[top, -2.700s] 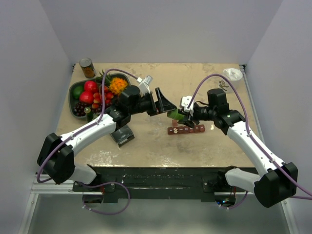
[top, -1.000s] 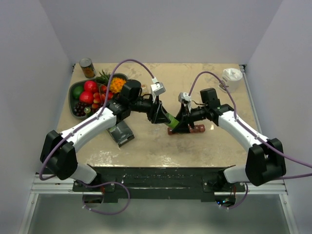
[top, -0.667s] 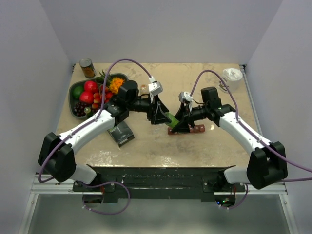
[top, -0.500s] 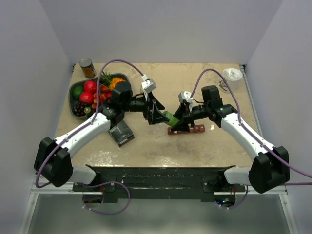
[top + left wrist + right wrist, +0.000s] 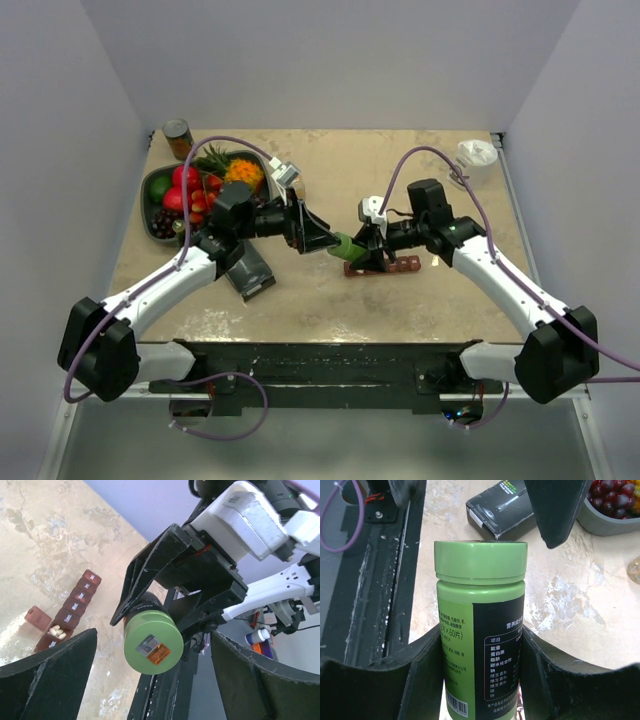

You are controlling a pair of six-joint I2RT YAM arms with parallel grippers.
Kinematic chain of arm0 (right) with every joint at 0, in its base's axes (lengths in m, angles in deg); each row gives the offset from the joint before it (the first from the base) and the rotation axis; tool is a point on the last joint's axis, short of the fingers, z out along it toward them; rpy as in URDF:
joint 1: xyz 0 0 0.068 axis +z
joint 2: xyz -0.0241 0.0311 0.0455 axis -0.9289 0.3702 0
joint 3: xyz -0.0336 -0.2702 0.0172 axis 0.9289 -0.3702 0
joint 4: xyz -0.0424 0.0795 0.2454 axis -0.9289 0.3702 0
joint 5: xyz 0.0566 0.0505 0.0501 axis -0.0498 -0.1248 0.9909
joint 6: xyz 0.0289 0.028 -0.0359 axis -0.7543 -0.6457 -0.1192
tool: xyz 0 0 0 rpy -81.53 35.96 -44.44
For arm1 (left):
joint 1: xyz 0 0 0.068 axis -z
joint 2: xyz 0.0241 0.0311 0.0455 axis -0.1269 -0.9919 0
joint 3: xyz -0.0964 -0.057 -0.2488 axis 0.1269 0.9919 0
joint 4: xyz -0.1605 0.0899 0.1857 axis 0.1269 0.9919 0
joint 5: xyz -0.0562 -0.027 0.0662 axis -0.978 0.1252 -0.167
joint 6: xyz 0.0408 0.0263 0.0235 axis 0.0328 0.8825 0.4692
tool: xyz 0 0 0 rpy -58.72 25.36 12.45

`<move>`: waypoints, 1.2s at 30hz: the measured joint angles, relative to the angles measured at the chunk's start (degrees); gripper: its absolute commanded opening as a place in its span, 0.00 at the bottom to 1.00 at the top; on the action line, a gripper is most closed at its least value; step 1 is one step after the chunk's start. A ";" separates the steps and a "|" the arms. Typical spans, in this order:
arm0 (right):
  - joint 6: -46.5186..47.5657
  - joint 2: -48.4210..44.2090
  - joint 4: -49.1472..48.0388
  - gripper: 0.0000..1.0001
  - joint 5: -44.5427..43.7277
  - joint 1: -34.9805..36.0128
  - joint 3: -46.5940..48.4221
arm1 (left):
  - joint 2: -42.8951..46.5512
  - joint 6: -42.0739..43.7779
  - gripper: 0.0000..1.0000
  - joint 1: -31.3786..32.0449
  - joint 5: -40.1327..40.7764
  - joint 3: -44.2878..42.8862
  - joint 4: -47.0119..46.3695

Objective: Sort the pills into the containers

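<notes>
Clamping bottle (image 5: pixel 344 245), R pincer (image 5: pixel 367 244) approx level.

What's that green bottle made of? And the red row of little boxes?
The green bottle looks like smooth plastic: even colour, soft shine, a moulded cap rim, a printed label. The red-brown strip of containers is probably tinted plastic too: its open lid looks lighter, as if light passes through, and white pills lie in one compartment.

On bench (image 5: pixel 330 300): fruit tray (image 5: pixel 149 188) far left, can (image 5: pixel 179 139) behind it, box (image 5: pixel 250 272) before it; containers (image 5: pixel 395 265) mid-bench, bottle (image 5: pixel 345 245) held above their left end.
</notes>
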 measured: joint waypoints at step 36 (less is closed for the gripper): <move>3.56 10.73 14.60 0.00 10.21 1.84 6.67 | -6.29 54.12 0.33 3.21 -14.29 -12.07 31.63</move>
